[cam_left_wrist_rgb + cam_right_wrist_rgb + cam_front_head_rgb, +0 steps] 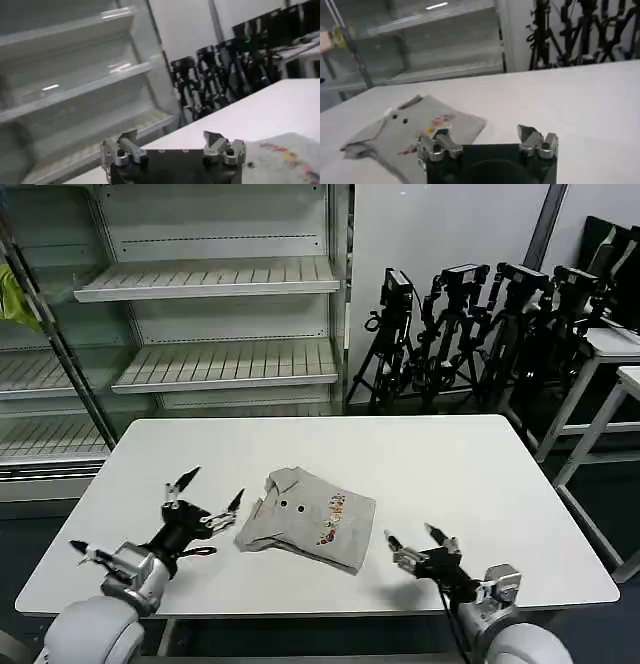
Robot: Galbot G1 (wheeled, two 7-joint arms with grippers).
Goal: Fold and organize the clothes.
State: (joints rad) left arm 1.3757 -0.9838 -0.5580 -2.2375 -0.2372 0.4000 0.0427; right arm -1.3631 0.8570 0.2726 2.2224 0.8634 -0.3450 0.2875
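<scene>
One folded light grey shirt (308,519) with a collar, two dark buttons and a multicoloured print lies near the middle front of the white table (440,474). My left gripper (208,489) hovers open just left of the shirt's collar end. My right gripper (415,539) is open to the right of the shirt, near the table's front edge, and holds nothing. The right wrist view shows the shirt (415,127) beyond the right gripper (487,136). In the left wrist view the shirt's printed edge (287,152) lies beside the left gripper (172,137).
Bare metal shelving (210,324) stands behind the table at the left, with a yellow-green cloth (14,296) hanging at its far left. Black camera tripods (470,324) cluster at the back right, next to white side tables (610,369).
</scene>
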